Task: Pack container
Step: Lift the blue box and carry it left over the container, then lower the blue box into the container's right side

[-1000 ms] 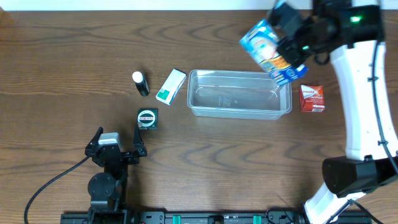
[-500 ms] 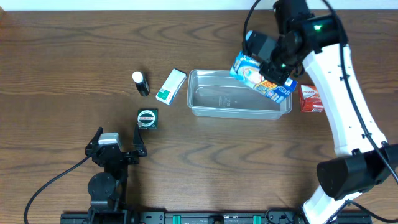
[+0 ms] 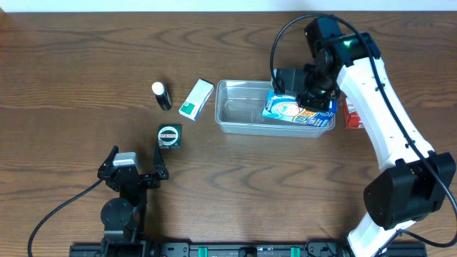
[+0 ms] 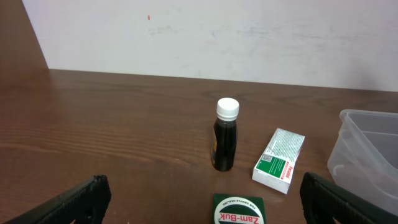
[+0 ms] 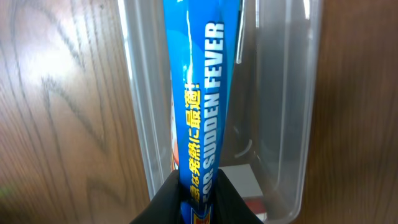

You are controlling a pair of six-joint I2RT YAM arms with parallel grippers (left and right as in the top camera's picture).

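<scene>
Right gripper pinches blue box — narrowly — in container.

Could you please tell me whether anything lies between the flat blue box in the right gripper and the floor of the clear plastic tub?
Nothing visible does. The right gripper holds the flat blue cardboard box inside the right end of the clear plastic rectangular tub, and the rest of its floor looks bare.
</scene>
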